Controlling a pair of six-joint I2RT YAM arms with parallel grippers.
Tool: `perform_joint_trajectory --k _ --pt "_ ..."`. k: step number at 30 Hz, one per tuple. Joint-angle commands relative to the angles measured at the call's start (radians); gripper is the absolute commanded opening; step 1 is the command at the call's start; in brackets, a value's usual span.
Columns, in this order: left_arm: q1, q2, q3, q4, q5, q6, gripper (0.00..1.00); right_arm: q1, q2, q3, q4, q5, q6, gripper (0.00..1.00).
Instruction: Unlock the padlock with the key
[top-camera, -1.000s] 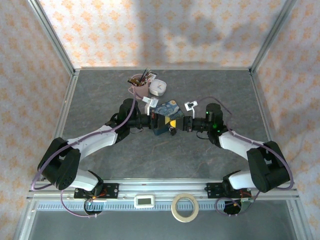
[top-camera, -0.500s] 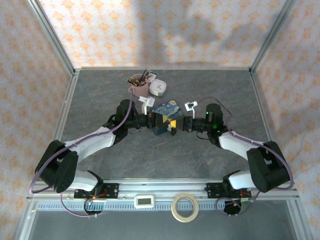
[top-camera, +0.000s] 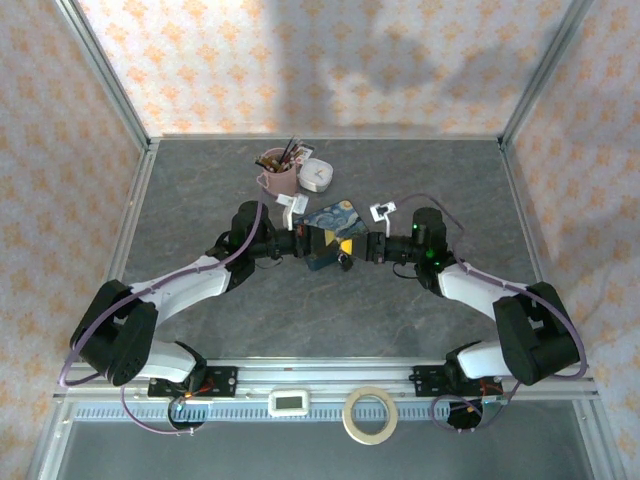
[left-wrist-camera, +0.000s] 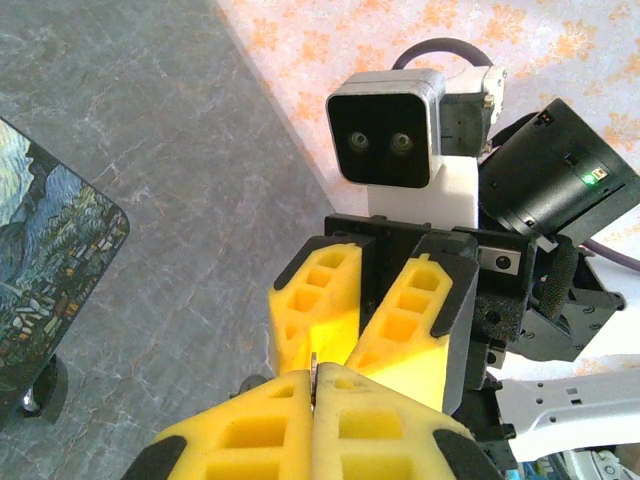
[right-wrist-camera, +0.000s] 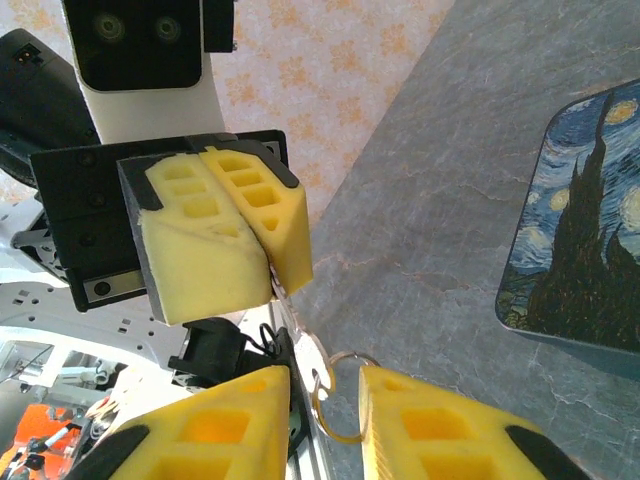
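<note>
The left gripper (right-wrist-camera: 270, 280) is clenched on the key (right-wrist-camera: 303, 340): its pale foam pads pinch one thin blade, and the rest of the little bunch and its wire ring (right-wrist-camera: 335, 405) hang free below. The left wrist view shows the same blade edge-on as a sliver (left-wrist-camera: 313, 372) between the closed pads.

The right gripper (right-wrist-camera: 325, 385) meets it nose to nose. Its jaws stand apart, with the dangling ring and a second key between them. I see no pinch on either, so I read it as released (though the gap is narrow).

Beyond the two grippers lies the blue tin (top-camera: 335, 218), close on the far side of where they meet. A small dark lump (left-wrist-camera: 42, 388) with a glint of silver sits on the grey table (top-camera: 200, 200) at the tin's near edge. It appears to be the padlock, and neither gripper is touching it. It is too small to tell whether its shackle is seated. Farther back stand a pink mug (top-camera: 280, 178) of brushes and a white round object (top-camera: 318, 175).

As I judge it, the task is at an early stage. The key is up off the table, in what looks like a handover or re-grip between the arms. The padlock is not yet held, and nothing is in its keyway. Steadying the lock, inserting the blade and turning it all remain.
</note>
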Motion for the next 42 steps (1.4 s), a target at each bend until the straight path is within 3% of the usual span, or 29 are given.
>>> perform_joint_trajectory --k 1,7,15,17,20,25,26,27,28,29,32,36,42 --pt "-0.005 -0.006 -0.007 0.068 0.035 -0.012 0.00 0.004 -0.011 0.017 0.069 0.008 0.014 0.25" --pt "-0.008 0.003 -0.004 0.088 0.034 -0.023 0.00 0.008 0.000 0.020 0.081 -0.005 0.022 0.17" --pt "-0.021 0.021 -0.007 0.123 0.044 -0.046 0.00 0.015 0.008 0.008 0.120 0.008 0.041 0.21" --pt "-0.025 0.024 -0.013 0.136 0.041 -0.054 0.00 0.016 0.010 0.008 0.125 0.003 0.043 0.16" --pt "-0.026 0.021 -0.019 0.142 0.032 -0.058 0.00 0.016 0.010 0.005 0.125 0.001 0.037 0.00" --pt "-0.023 0.003 -0.022 0.106 -0.027 -0.047 0.00 0.011 -0.006 -0.013 0.115 0.027 0.025 0.00" --pt "-0.019 -0.005 -0.021 0.083 -0.059 -0.040 0.12 0.007 -0.011 -0.014 0.105 0.036 0.020 0.00" --pt "-0.016 -0.014 -0.022 0.056 -0.100 -0.035 0.37 0.002 -0.014 -0.012 0.077 0.054 0.010 0.00" --pt "-0.015 -0.023 -0.023 0.031 -0.137 -0.027 0.50 -0.006 -0.018 -0.003 0.029 0.077 -0.010 0.00" --pt "-0.015 -0.035 -0.025 0.002 -0.191 -0.016 0.53 -0.018 -0.021 0.009 -0.044 0.123 -0.041 0.00" --pt "-0.033 -0.067 -0.054 -0.055 -0.347 -0.012 0.55 -0.070 -0.029 0.026 -0.208 0.275 -0.097 0.00" --pt "-0.139 -0.078 -0.101 -0.076 -0.552 -0.023 0.53 -0.083 -0.052 0.048 -0.417 0.554 -0.174 0.00" --pt "-0.275 0.020 -0.142 -0.006 -0.700 -0.158 0.52 -0.083 -0.124 0.036 -0.515 0.772 -0.185 0.00"
